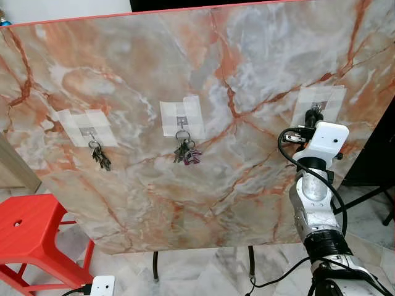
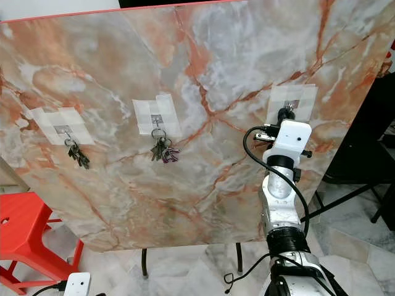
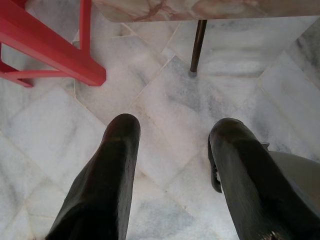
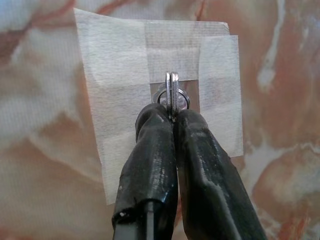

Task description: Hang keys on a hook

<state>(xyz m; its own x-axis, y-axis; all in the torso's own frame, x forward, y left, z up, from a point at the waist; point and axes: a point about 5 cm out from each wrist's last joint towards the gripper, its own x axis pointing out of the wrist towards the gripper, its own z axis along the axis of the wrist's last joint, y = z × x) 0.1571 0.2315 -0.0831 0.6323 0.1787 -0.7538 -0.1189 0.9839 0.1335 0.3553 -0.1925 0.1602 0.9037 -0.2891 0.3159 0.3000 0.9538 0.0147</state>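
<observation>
An upright marble board (image 1: 203, 185) carries three hooks under white tape. A dark key bunch (image 1: 100, 155) hangs on the left hook, and a bunch with purple keys (image 1: 187, 152) on the middle one. My right gripper (image 4: 171, 114) is raised to the right taped hook (image 1: 319, 106) and is shut on a silver key ring (image 4: 172, 92), held edge-on right at the hook; whether the ring is over the hook I cannot tell. My left gripper (image 3: 175, 130) hangs low over the floor, open, with nothing between its fingers.
A red plastic stool (image 1: 28, 237) stands at the lower left beside the board. Thin dark stand legs (image 1: 154, 265) show beneath the board on the pale marble floor. Dark furniture legs (image 1: 370, 197) stand at the far right.
</observation>
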